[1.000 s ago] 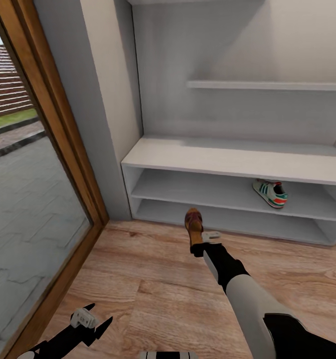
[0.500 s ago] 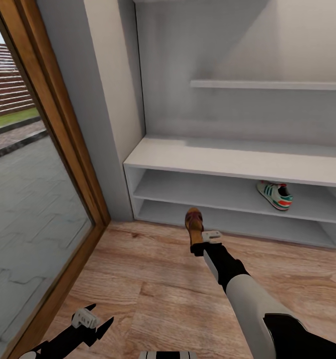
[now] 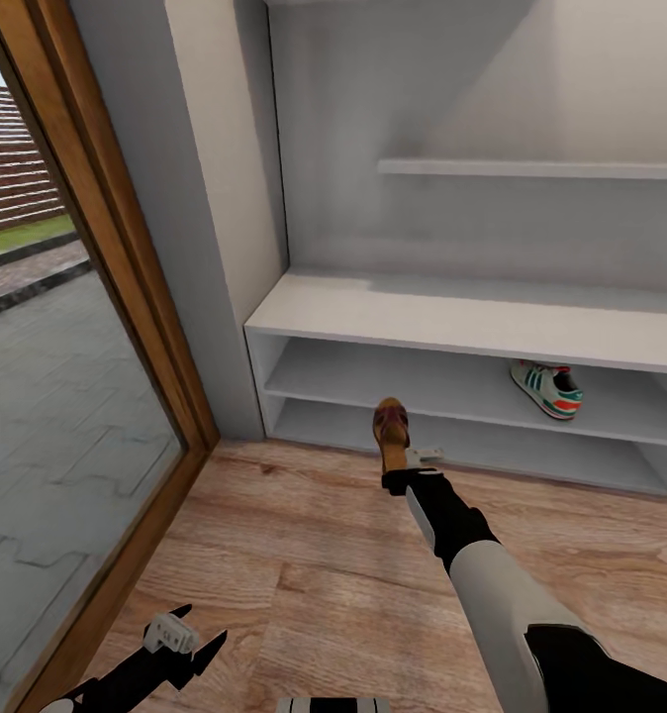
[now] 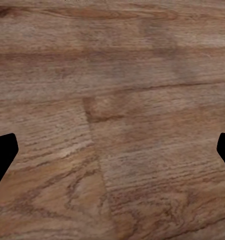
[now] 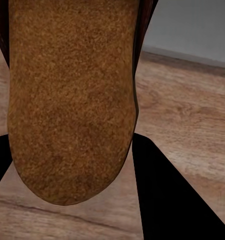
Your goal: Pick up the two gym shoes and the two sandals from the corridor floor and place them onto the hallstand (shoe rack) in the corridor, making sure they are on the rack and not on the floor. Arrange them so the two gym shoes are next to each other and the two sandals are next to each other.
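In the head view the right gripper (image 3: 405,473) reaches forward from the 5 o'clock corner, and its fingers are closed on the heel end of a sandal (image 3: 391,432), a dark red-brown one with a tan sole; the sandal points to 12 o'clock, its toe is lifted above the corridor floor (image 3: 304,564) and it hangs just in front of the lower shelf of the hallstand (image 3: 472,319); in the right wrist view the tan sole (image 5: 72,100) is very near the camera and a dark finger (image 5: 167,195) lies beside it; one gym shoe (image 3: 546,388) already sits on the upper open shelf, at about 2 o'clock from the sandal, well apart from it; the left gripper (image 3: 180,644) hovers low at 7 o'clock, over the floor planks (image 4: 112,125); its fingers (image 4: 2,155) stand wide apart and hold nothing; a wood-framed glass door (image 3: 106,297) is at 9 o'clock.
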{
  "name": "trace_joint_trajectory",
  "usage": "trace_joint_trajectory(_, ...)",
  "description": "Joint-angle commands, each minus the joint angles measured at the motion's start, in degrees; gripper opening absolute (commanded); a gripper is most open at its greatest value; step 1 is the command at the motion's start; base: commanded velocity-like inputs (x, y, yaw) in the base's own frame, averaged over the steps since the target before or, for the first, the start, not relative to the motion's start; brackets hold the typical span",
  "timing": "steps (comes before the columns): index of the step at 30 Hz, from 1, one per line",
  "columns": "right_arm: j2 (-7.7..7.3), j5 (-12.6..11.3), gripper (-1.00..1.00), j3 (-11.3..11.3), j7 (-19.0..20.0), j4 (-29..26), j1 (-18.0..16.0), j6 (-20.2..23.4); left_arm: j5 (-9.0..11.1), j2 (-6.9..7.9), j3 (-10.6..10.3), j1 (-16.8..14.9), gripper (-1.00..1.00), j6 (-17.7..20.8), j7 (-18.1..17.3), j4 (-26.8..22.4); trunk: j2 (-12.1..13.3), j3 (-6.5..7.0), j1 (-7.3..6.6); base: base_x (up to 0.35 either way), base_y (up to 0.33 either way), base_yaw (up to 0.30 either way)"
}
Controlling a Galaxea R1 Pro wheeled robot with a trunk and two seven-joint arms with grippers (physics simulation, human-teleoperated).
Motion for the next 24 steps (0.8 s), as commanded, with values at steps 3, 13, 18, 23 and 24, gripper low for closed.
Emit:
trace_joint_trajectory(3, 0.08, 0.4, -1.00, -0.4, 0.1, -0.1, 0.0, 0.3, -0.6, -0.04, 0.2, 0.0, 1.00, -0.5, -0.2, 0.0, 0.0, -0.05, 0.00, 0.224, 0.000, 0.000)
trace_joint_trajectory(13, 0.08, 0.4, -1.00, -0.4, 0.1, -0.1, 0.0, 0.3, -0.7, -0.04, 0.2, 0.0, 1.00, -0.5, -0.2, 0.0, 0.0, -0.05, 0.00, 0.104, 0.000, 0.000)
trace_joint_trajectory(18, 0.08, 0.4, -1.00, -0.4, 0.1, -0.1, 0.0, 0.3, -0.8, -0.05, 0.2, 0.0, 1.00, -0.5, -0.2, 0.1, 0.0, -0.05, 0.00, 0.139, -0.052, 0.000)
trace_joint_trajectory(23, 0.08, 0.4, -1.00, -0.4, 0.1, -0.1, 0.0, 0.3, -0.9, -0.04, 0.2, 0.0, 1.00, -0.6, -0.2, 0.0, 0.0, -0.05, 0.00, 0.183, -0.086, 0.000)
trace_joint_trajectory(24, 0.08, 0.4, -1.00, -0.4, 0.1, -0.1, 0.0, 0.3, -0.9, -0.04, 0.2, 0.0, 1.00, -0.6, -0.2, 0.0, 0.0, -0.05, 0.00, 0.122, -0.044, 0.000)
